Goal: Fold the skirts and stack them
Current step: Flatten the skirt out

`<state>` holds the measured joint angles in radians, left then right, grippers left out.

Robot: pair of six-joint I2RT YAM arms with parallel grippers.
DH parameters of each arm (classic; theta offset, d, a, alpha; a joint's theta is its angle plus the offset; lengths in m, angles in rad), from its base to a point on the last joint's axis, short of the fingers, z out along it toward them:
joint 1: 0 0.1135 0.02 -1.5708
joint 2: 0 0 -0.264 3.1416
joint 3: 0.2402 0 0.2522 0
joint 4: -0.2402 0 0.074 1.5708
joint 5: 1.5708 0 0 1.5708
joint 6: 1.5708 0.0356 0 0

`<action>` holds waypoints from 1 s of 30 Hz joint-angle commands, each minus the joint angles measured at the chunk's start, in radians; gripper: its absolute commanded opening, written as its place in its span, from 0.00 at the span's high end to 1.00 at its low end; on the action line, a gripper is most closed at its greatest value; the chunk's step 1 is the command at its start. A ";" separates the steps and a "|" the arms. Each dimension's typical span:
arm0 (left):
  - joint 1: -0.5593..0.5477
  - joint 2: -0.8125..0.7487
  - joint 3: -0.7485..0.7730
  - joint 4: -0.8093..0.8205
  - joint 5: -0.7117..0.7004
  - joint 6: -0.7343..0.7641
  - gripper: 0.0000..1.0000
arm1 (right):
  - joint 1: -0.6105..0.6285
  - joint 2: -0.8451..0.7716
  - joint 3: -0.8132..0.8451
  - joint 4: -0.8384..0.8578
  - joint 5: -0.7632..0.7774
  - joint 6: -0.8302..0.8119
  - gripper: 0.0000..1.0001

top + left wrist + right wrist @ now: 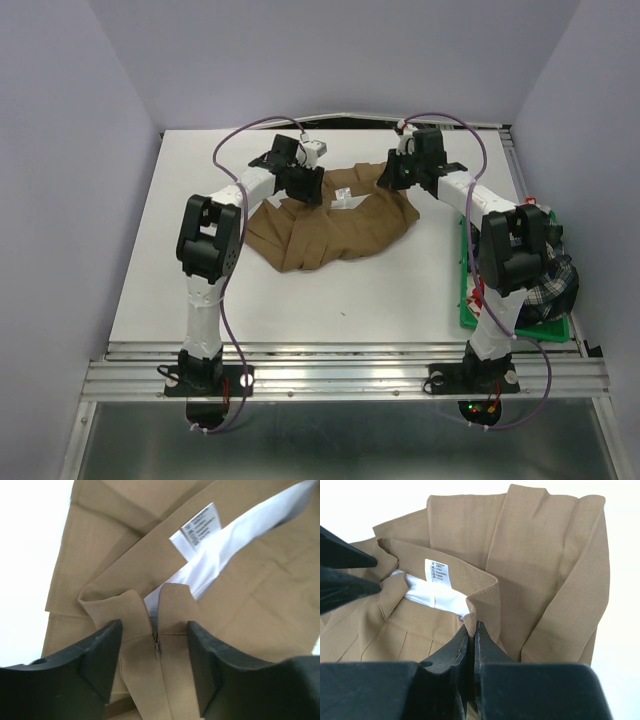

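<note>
The tan-brown skirt lies rumpled on the surface. The right gripper is pinched shut on its waistband. The left gripper stands part-open astride the zipper — gripping nothing yet. Close it squarely on the band (not the white lining), then draw both apart evenly.

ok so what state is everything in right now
tan skirt: crumpled, not folded
plaid skirt: bunched up in the green tray
green tray: holding cloth, partly hidden by the right arm
left tool: open, astride the waistband
right tool: shut on the tan skirt's waistband
</note>
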<state>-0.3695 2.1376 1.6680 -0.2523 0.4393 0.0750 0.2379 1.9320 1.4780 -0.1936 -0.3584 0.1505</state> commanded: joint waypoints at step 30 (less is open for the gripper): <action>-0.111 -0.090 0.096 -0.182 -0.221 -0.001 0.01 | -0.063 -0.088 -0.001 0.023 -0.136 0.029 0.99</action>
<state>-0.4961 1.9957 1.7061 -0.3752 0.2676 0.1162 0.1768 1.8557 1.4780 -0.2012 -0.4721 0.1745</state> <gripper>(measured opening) 0.985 0.076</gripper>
